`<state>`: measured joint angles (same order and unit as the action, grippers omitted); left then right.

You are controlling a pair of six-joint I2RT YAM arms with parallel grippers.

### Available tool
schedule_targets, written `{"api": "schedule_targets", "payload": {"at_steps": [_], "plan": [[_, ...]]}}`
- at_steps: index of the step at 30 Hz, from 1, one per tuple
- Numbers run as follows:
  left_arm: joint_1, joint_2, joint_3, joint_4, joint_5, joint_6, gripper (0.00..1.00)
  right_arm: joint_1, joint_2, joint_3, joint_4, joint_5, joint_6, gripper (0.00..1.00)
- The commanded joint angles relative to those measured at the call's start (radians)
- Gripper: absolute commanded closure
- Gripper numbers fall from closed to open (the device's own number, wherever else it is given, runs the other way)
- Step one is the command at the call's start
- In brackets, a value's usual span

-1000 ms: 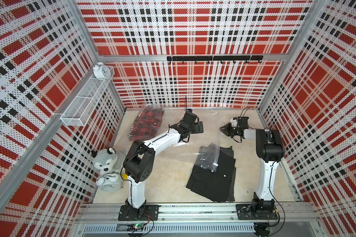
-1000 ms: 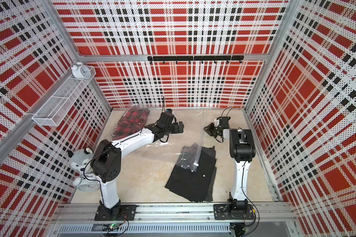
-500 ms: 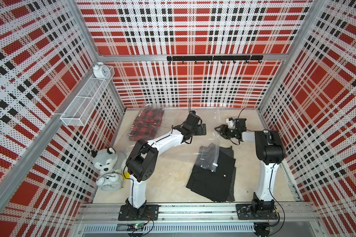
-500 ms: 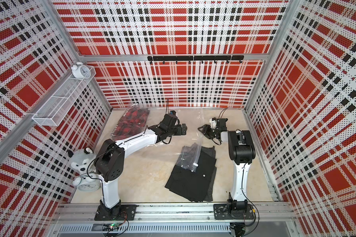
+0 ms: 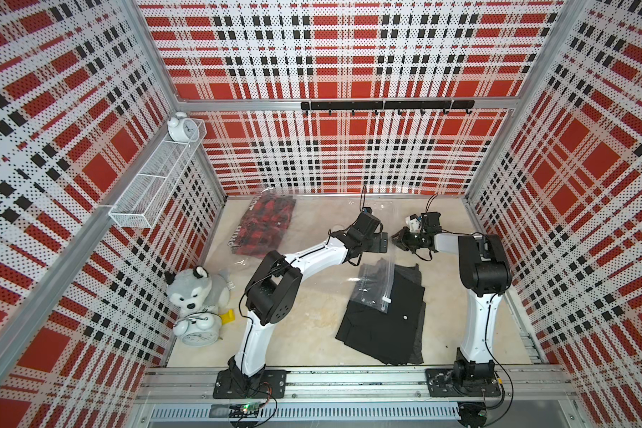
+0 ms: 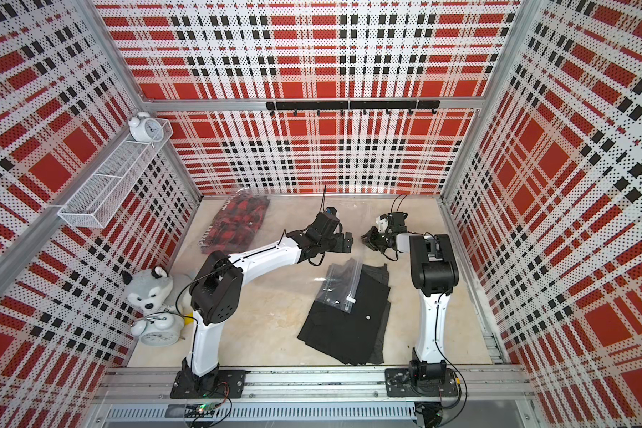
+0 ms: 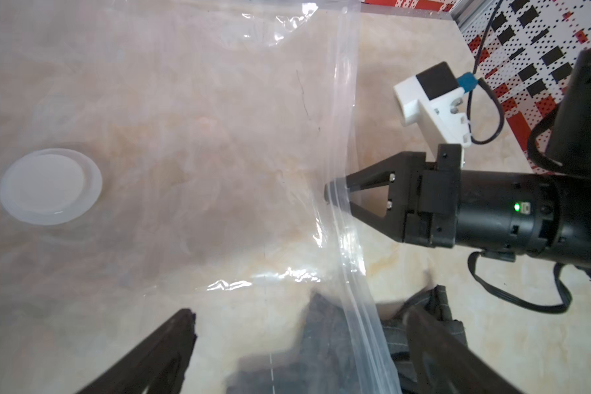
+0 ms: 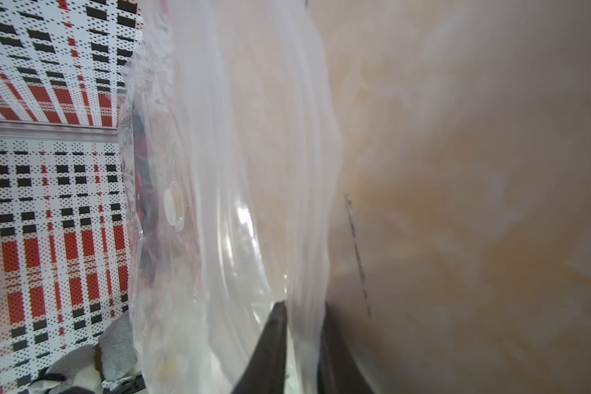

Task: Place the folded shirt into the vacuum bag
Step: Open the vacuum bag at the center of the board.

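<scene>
Right pincer (image 7: 330, 195) of mine is nipped on the zip edge of the vacuum bag (image 7: 191, 163), which lies flat across the far middle of the tabletop (image 5: 312, 326), white valve disc (image 7: 50, 186) facing up. My left pincer (image 7: 299, 314) hangs spread wide above the bag, holding nothing.

The folded shirt (image 5: 386, 333), black, lies outside the bag toward the front right, so I judge the task barely begun: the mouth must be opened, then the shirt lifted and slid in. Whether the zip is parted I cannot tell. The bag's near end overlaps the shirt's far edge, with the white slider clip (image 5: 386, 299) resting on it, and that overlap may hinder the lift.

A bagged red plaid garment (image 5: 265, 226) fills the far left corner. A plush husky (image 5: 195, 292) and an alarm clock (image 5: 197, 331) sit at the left edge, well apart from the work.
</scene>
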<state>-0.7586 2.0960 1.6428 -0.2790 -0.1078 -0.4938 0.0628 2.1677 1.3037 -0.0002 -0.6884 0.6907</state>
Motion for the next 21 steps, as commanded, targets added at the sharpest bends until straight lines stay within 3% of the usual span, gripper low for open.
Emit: {"api": "schedule_targets", "payload": {"at_steps": [1, 4, 7, 11, 18, 19, 21], "plan": [[0.002, 0.037, 0.054, -0.002, 0.037, -0.022, 0.02, 0.014, 0.000, -0.061, 0.082, -0.080, 0.056, 0.86], [0.001, 0.053, 0.069, 0.023, 0.068, -0.037, 0.02, 0.014, -0.017, -0.123, 0.299, -0.196, 0.190, 0.85], [0.008, 0.060, 0.071, 0.044, 0.097, -0.057, 0.02, 0.017, -0.028, -0.178, 0.535, -0.272, 0.345, 0.77], [0.019, 0.045, 0.045, 0.069, 0.093, -0.074, 0.02, 0.019, 0.001, -0.243, 0.989, -0.357, 0.669, 0.69], [0.035, 0.021, 0.013, 0.089, 0.086, -0.080, 0.02, 0.029, 0.177, -0.214, 1.039, -0.362, 0.710, 0.69], [0.035, 0.019, 0.015, 0.089, 0.085, -0.080, 0.02, 0.033, 0.186, -0.213, 1.606, -0.370, 1.166, 0.77], [0.034, 0.007, 0.010, 0.089, 0.078, -0.077, 0.02, 0.037, 0.191, -0.213, 1.617, -0.367, 1.173, 0.79]]}}
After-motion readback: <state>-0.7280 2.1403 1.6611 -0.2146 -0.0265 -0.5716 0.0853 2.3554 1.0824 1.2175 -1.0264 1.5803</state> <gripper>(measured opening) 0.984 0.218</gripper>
